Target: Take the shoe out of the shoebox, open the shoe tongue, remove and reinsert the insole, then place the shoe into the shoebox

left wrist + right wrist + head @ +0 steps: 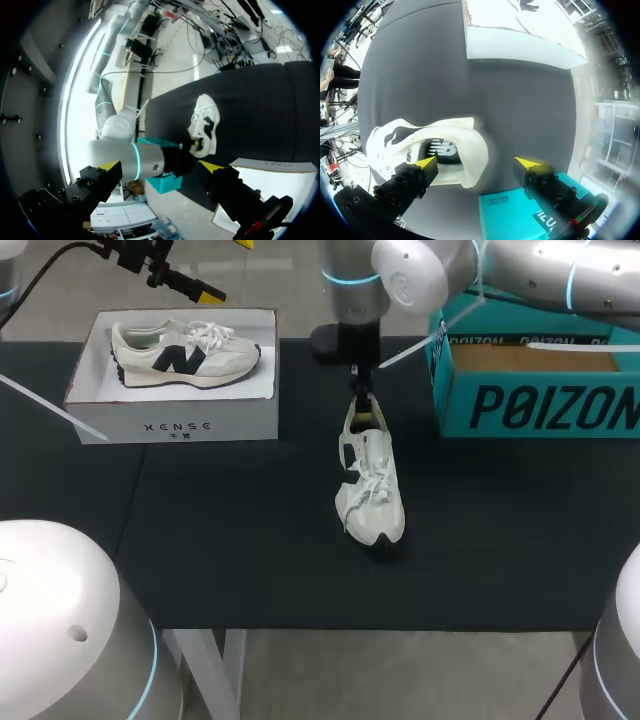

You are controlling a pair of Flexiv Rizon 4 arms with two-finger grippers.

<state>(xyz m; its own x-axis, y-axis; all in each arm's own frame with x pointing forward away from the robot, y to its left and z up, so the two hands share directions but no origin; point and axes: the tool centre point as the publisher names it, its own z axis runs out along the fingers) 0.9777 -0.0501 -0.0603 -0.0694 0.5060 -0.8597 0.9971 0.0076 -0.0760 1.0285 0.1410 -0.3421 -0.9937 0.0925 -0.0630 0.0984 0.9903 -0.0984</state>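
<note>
The black tabletop point(250, 540) carries the open teal cardboard shoebox point(540, 405) at its right; the white lace-up sneaker point(372, 490) stands mid-tabletop, outside that box, its long axis running far to near, heel towards the right tool point(476, 162), toe towards the near edge; that tool hangs released, fingers straddling the heel collar, one over the opening; the left tool point(159, 166), likewise released, hangs well apart, so the right tool is judged nearer.

Matt white shoe point(371, 490), matt dark table point(250, 540)
</note>
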